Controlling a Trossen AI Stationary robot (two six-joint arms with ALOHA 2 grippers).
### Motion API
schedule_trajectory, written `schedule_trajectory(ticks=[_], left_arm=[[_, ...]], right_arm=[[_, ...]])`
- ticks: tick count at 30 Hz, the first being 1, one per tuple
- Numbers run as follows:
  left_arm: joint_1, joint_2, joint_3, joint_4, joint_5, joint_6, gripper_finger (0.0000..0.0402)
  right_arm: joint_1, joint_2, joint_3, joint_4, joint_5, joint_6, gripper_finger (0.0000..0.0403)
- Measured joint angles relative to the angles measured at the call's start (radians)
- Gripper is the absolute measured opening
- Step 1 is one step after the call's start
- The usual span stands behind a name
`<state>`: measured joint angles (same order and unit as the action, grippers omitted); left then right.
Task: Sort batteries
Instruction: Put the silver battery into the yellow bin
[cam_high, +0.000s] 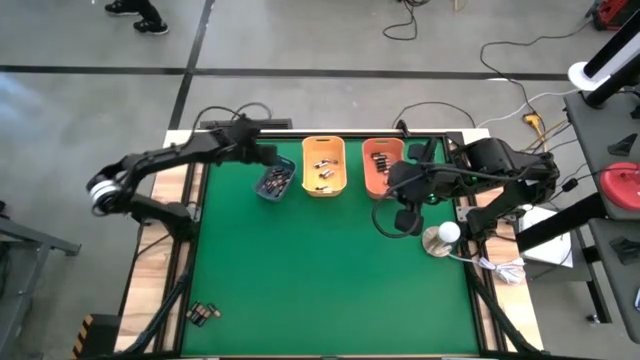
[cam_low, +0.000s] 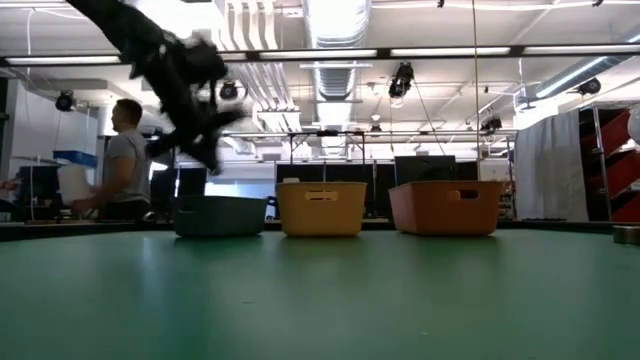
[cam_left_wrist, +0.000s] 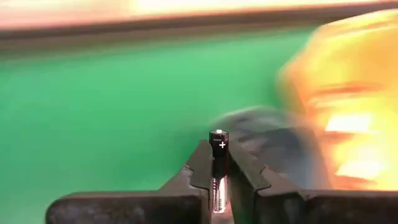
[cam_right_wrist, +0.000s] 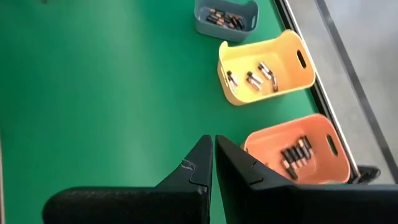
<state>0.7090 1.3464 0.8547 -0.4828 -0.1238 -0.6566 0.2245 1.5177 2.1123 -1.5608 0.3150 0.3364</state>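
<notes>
My left gripper (cam_left_wrist: 219, 149) is shut on a small battery (cam_left_wrist: 219, 163) with a dark plus end and a silvery body. In the high view it (cam_high: 262, 155) hangs just past the far left side of the grey-blue bin (cam_high: 275, 183), and in the low view it (cam_low: 205, 155) is above that bin (cam_low: 220, 215). The yellow bin (cam_high: 324, 165) and the orange bin (cam_high: 381, 165) stand to its right; all three hold batteries. A few loose batteries (cam_high: 203, 314) lie at the near left. My right gripper (cam_right_wrist: 213, 144) is shut and empty, high over the table's right side. My left gripper pinches the battery's long sides (cam_left_wrist: 218, 177) between its two fingers. The battery lies along the fingers, its plus end (cam_left_wrist: 219, 135) sticking out past the fingertips. It is lifted clear of the table and the bins, and the fingers slant downward.
A white round object (cam_high: 440, 238) sits at the table's right edge beside the right arm. Cables run along the table's wooden side rails. A person (cam_low: 125, 160) stands in the room beyond the far edge. Open green mat (cam_high: 330, 270) fills the middle and near side.
</notes>
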Motion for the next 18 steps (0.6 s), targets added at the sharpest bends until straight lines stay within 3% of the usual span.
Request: schedule_trajectory(ticks=[4, 9, 14, 18], left_arm=[[-0.101, -0.065, 0.022, 0.208, 0.014, 0.129, 0.0004], [-0.214, 0.0, 0.07, 0.399, 0.015, 0.181, 0.0002], [-0.248, 0.178, 0.231, 0.297, 0.039, 0.303, 0.0002], [-0.248, 0.344, 0.418, 0.074, 0.091, 0.525, 0.0002]], right_arm=[[0.0, 0.005, -0.018, 0.043, 0.002, -0.054, 0.0013], [-0.003, 0.004, -0.066, 0.087, 0.003, -0.091, 0.0013], [-0.002, 0.006, -0.099, 0.088, 0.002, -0.064, 0.0013], [0.002, 0.007, -0.128, 0.075, -0.014, 0.002, 0.0013]])
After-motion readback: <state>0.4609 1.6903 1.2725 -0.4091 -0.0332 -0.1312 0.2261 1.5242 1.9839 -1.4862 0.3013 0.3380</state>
